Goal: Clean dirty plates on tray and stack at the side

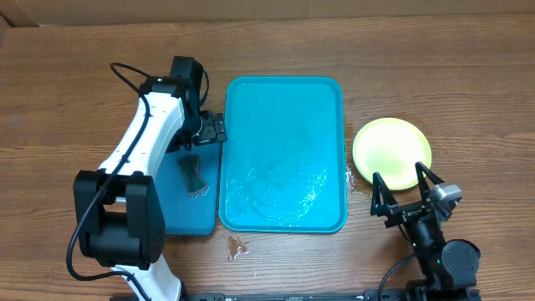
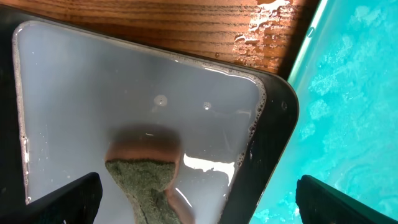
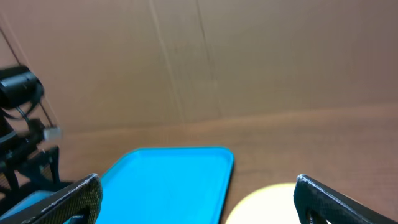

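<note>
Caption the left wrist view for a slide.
Open left hand above the sponge lying in the small water-filled tray, beside the wet teal tray.

Wooden table (image 1: pixel 75 92), small dark-rimmed tray (image 1: pixel 192 217) holding a grey sponge (image 1: pixel 194 174), water splashes (image 1: pixel 237 247) on the wood, cardboard wall (image 3: pixel 261 56) behind

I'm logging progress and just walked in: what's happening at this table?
The large teal tray is wet and holds no plates; a yellow-green plate lies on the table to its right. The left hand is open over the sponge in the small tray. The right hand is open near the plate.
</note>
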`<state>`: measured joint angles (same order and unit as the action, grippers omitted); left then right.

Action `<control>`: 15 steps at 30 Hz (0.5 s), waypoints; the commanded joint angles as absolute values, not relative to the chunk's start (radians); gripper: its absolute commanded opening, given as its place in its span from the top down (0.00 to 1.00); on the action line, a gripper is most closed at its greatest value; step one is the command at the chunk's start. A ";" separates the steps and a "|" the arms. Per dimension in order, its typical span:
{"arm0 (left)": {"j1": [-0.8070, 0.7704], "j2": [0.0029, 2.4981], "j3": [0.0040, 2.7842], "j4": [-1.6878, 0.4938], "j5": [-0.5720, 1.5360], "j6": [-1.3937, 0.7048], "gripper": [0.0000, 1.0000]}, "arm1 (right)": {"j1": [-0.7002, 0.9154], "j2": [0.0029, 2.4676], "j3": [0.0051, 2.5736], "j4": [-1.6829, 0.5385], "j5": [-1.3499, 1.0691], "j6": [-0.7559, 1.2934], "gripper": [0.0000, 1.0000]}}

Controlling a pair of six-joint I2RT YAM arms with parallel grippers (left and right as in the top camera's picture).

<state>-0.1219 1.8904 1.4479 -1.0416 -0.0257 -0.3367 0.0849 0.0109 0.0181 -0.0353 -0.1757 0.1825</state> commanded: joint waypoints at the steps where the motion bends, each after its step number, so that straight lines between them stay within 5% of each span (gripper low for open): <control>1: -0.117 1.902 1.448 -1.039 -0.018 -0.325 0.00 | 0.084 0.003 0.008 -0.071 -0.163 0.181 0.00; 15: -0.117 1.901 1.448 -1.038 -0.023 -0.325 0.00 | 0.084 0.005 0.008 -0.067 -0.165 0.182 0.00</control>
